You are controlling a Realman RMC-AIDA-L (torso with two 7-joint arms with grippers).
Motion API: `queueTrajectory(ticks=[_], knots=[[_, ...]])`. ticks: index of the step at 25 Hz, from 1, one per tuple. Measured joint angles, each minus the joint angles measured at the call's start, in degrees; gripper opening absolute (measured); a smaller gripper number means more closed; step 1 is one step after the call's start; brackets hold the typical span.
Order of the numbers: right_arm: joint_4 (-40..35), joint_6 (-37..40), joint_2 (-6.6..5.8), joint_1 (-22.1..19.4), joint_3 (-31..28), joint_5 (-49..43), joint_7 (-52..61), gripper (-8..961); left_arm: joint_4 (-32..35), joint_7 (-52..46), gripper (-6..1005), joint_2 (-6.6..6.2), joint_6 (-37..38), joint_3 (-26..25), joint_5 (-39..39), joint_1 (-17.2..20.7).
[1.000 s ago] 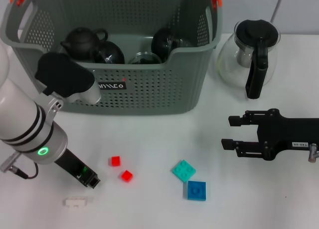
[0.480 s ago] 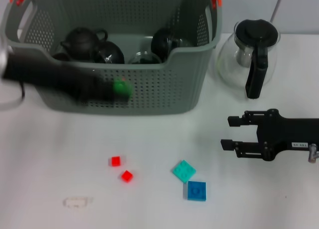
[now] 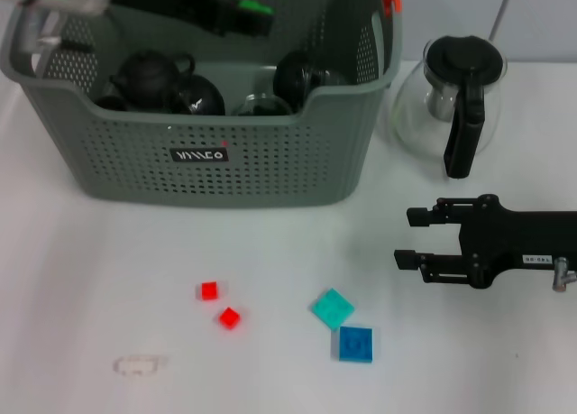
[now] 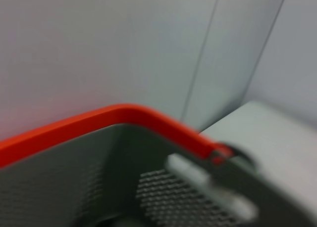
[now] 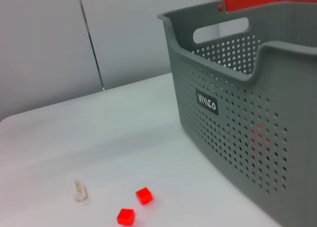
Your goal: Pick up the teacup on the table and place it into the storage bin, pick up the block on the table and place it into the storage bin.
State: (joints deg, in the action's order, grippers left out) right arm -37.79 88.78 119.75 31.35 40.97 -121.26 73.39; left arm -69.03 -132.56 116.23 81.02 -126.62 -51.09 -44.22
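1. Bin (image 3: 234, 152): grey, perforated, at the worktop's (image 3: 270, 252) far left; orange handle tips; dark teapots and cups inside.
2. Left claw (image 3: 243, 17): above the bin's interior near its far wall; whether its fingers are apart or together cannot be told.
3. Right claw (image 3: 410, 236): fingers apart, empty, low over the worktop near the right edge, pointing left.
4. Red blocks (image 3: 209, 290) and (image 3: 229, 318): near the front edge, left of centre.
5. Teal block (image 3: 333, 308) touching blue block (image 3: 355, 344): front centre.
6. Clear piece (image 3: 140, 365): front left corner.
7. Glass pot (image 3: 451, 98): far right, beside the bin.
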Motion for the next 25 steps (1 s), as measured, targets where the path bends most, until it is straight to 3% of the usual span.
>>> queueTrajectory(ticks=[3,4,6,7,12,15,18,19,20,25], knots=[[0.0,0.04,0.05,0.02,-0.19,0.0,0.0,683,2.93,0.03,508,0.39,-5.87,3.99,6.39,-2.45],[0.0,0.08,0.05,0.05,-0.21,0.0,0.0,683,4.71,-0.55,512,1.32,-8.76,6.01,11.21,-4.12],[-0.02,0.19,0.05,0.15,-0.21,0.0,0.0,683,5.46,-1.31,519,1.75,-9.72,6.49,13.63,-4.94],[-0.08,0.34,0.05,0.18,-0.21,0.0,0.0,683,7.99,-3.97,522,2.81,-11.47,6.77,19.7,-7.14],[-0.26,0.67,0.05,0.37,-0.2,-0.01,0.0,684,12.89,-5.91,540,3.13,-13.97,7.09,24.53,-9.38],[-0.33,0.74,0.04,0.38,-0.19,-0.02,0.0,684,12.27,-5.98,551,3.58,-14.52,6.83,24.94,-9.33],[-0.34,0.8,0.04,0.37,-0.18,-0.04,0.0,684,6.52,-6.13,561,4.56,-12.86,6.25,24.11,-7.29],[-0.33,0.84,0.04,0.36,-0.18,-0.04,0.0,684,0.65,-6.22,565,5.45,-10.86,6.15,23.24,-5.09],[-0.28,0.86,0.05,0.35,-0.18,-0.04,0.0,684,-1.03,-6.22,565,5.7,-10.38,6.13,22.99,-4.37],[-0.25,0.86,0.04,0.24,-0.18,-0.04,0.0,684,-18.86,-3.51,567,7.6,-2.06,3.9,15.38,6.38]])
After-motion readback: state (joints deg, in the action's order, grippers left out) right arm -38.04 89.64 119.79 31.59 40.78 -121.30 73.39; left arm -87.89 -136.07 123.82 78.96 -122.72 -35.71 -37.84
